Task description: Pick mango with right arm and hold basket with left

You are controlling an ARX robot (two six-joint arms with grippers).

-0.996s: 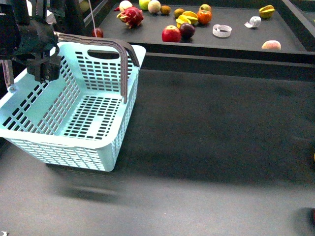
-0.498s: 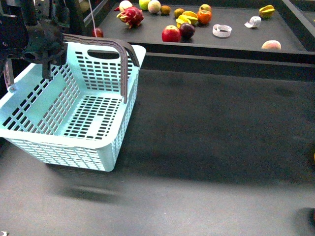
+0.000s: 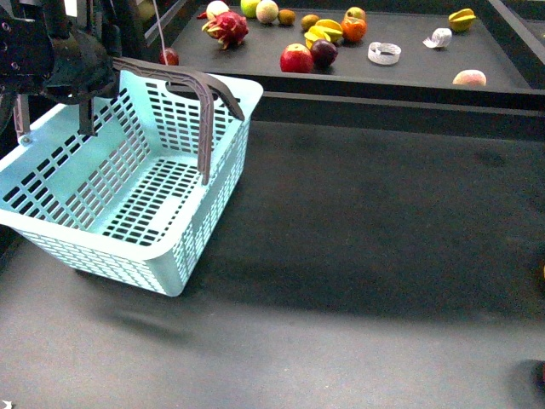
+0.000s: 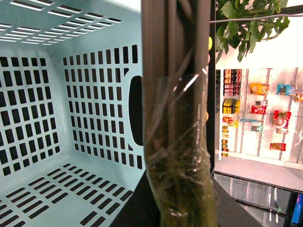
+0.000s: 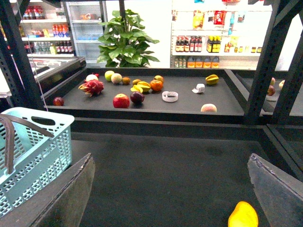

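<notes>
The light turquoise basket (image 3: pixel 223 183) hangs tilted at the left of the dark table, its far-left side raised. My left gripper (image 3: pixel 95 72) is shut on both grey-brown swing handles (image 3: pixel 204 111). In the left wrist view those handles (image 4: pixel 175 94), wrapped in clear film, run straight out from the left gripper (image 4: pixel 177 203) over the empty basket floor (image 4: pixel 57 198). The mango (image 5: pixel 243 215), smooth and yellow-orange, lies on the table between the wide-open fingers of my right gripper (image 5: pixel 170 158), close to one finger (image 5: pixel 277 194). The basket (image 5: pixel 42 151) stands well off to the side of the mango.
A raised shelf (image 3: pixel 383 98) at the back carries a red apple (image 3: pixel 296 58), a dragon fruit (image 3: pixel 226 28), a star fruit (image 3: pixel 325 31), an orange (image 3: pixel 353 28), a tape roll (image 3: pixel 384 53) and a peach (image 3: pixel 469 78). Black frame posts (image 5: pixel 265 61) flank it.
My left gripper has stayed at about the same height. The basket has turned a little, its far right end moving right and its near end left.
</notes>
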